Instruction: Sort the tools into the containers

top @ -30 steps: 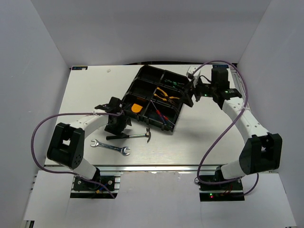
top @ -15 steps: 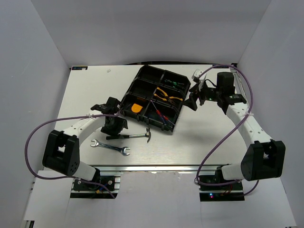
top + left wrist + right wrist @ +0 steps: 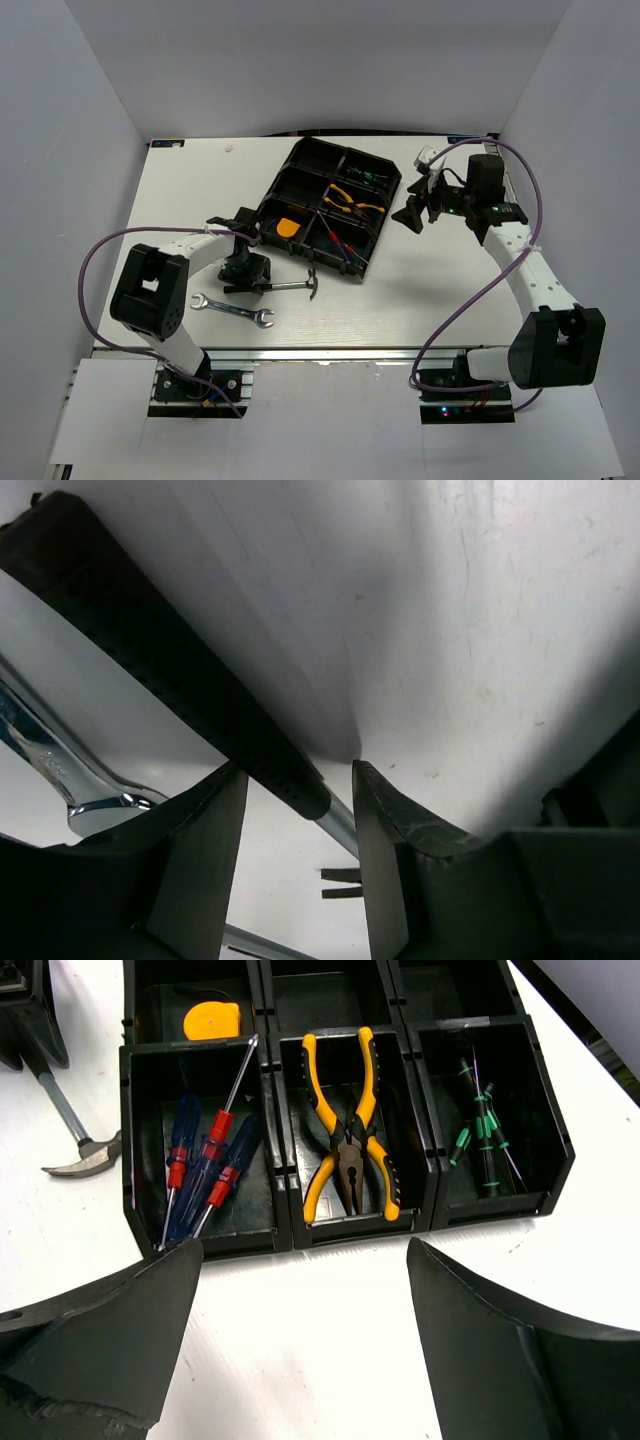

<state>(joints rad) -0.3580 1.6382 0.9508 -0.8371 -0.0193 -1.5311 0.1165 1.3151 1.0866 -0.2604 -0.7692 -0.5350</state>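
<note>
Two-fingered left hand (image 3: 297, 770) wide astride matte black hammer (image 3: 150, 650), right hand (image 3: 302, 1250) wide above table right of plastic tray (image 3: 272, 1130)

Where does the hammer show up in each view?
Top external: the hammer lies on the table in front of the tray, under the left gripper.
Left wrist: its black handle runs diagonally between the fingers.
Right wrist: head and shaft at upper left.
Shared landmark: the silver wrench.

tray (image 3: 277, 1150) black | pliers (image 3: 348, 1155) yellow-black | tape measure (image 3: 212, 1022) orange | screwdrivers (image 3: 208, 1160) red-blue | wrench (image 3: 232, 310) silver | hammer handle (image 3: 170, 670) black
</note>
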